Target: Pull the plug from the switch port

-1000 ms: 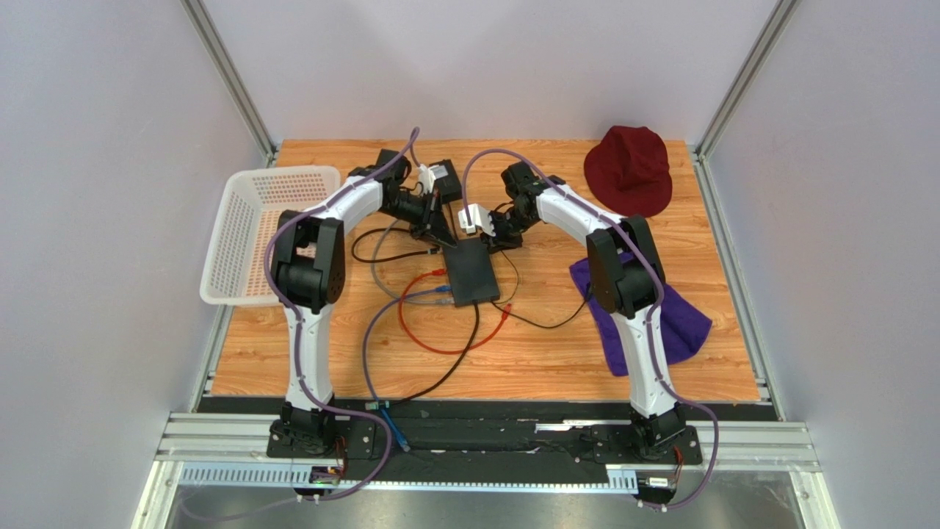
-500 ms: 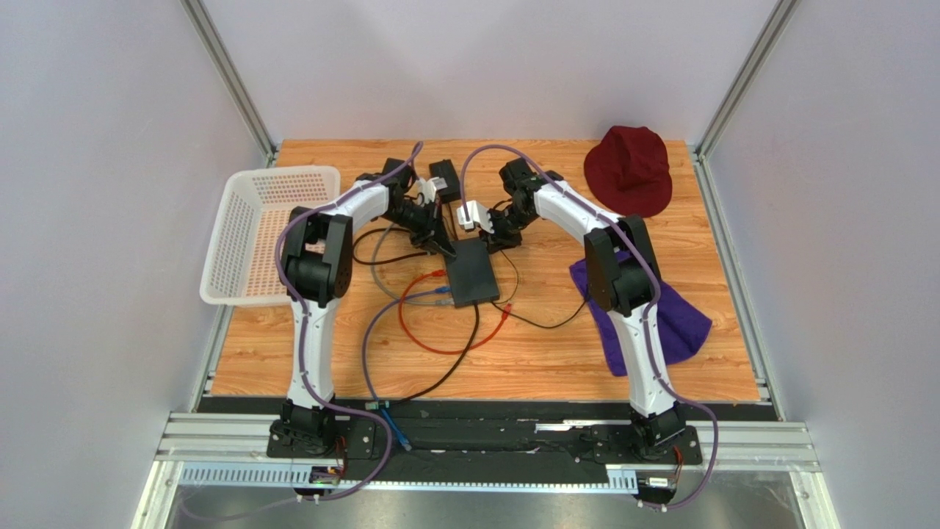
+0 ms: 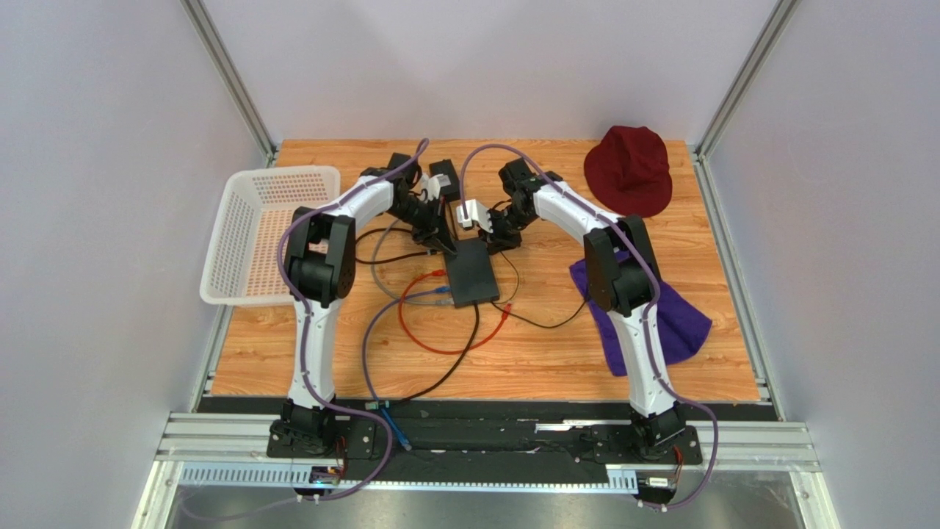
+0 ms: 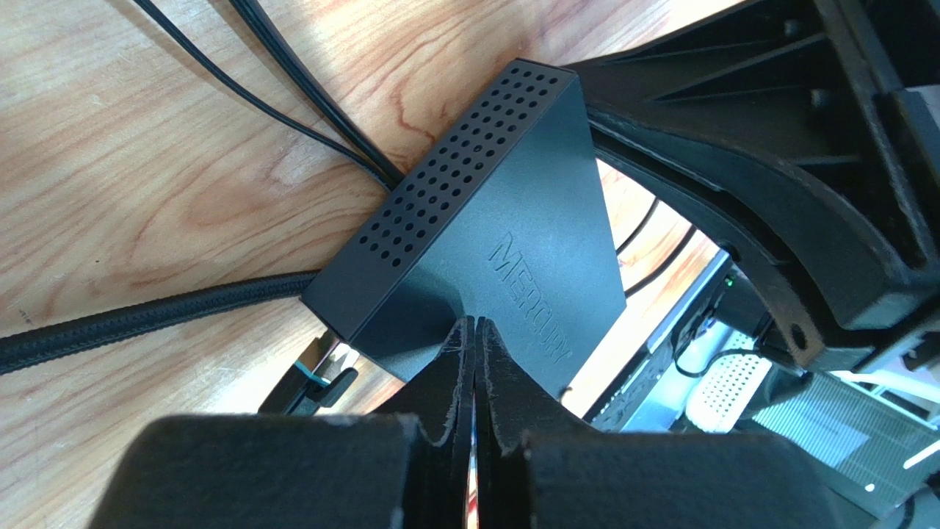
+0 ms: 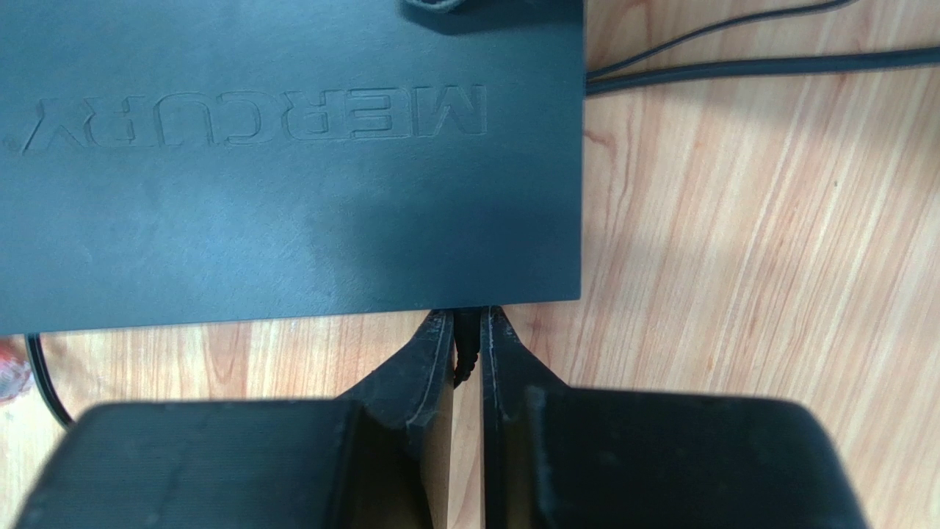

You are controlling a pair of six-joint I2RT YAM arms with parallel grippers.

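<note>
Black and flat, the switch [image 3: 472, 276] is found mid-table, apparently held down by the left gripper [image 4: 474, 358], jaws together, while a thin plug [image 5: 465, 358] at its right edge is clamped by the right gripper [image 5: 468, 317], not yet pulled out.

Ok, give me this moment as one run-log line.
left end effector: shut, tip over switch top | right end effector: shut on black cable at switch edge | plug: not yet out
</note>
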